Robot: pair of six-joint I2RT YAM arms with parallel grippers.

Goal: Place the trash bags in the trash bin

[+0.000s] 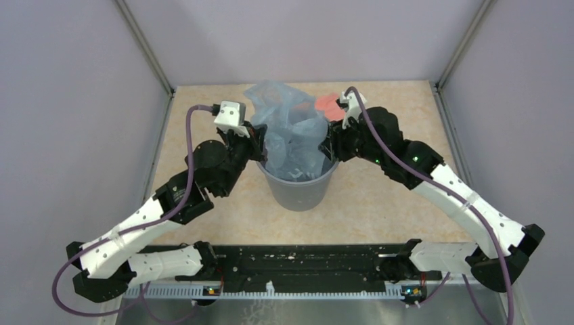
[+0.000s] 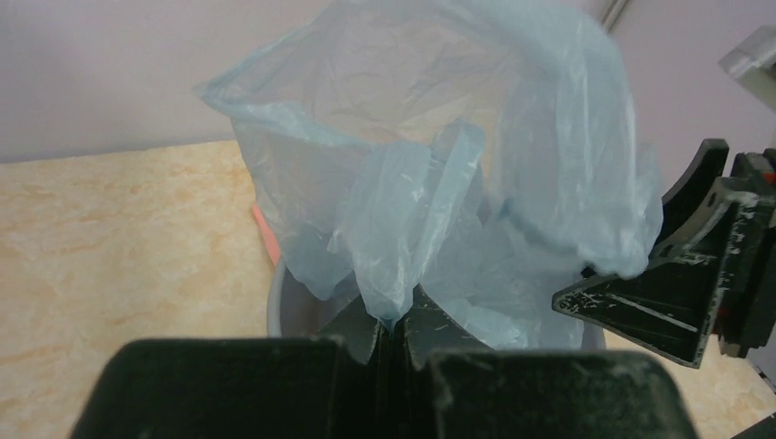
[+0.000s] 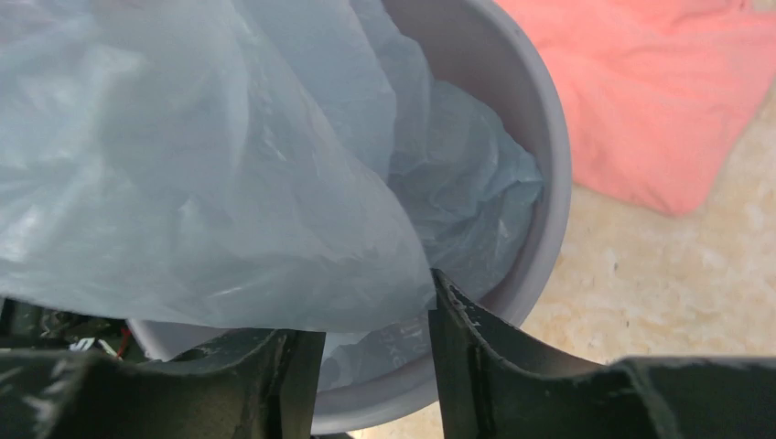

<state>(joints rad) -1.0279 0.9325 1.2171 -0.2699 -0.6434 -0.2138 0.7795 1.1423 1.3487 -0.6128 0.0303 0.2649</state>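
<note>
Trash bag (image 1: 290, 125) partly down in the trash bin (image 1: 301, 193), most of it billowing above the rim toward 12 o'clock. Pinched by a fold at the bin's 9 o'clock rim by the pressed-together left gripper (image 2: 395, 322). Right gripper (image 3: 371, 315) at 3 o'clock, fingers spread, film sagging between. Best pushed straight down inside the walls, without tipping the bin. Pink cloth (image 3: 659, 101) just beyond, at 1 o'clock.
</note>
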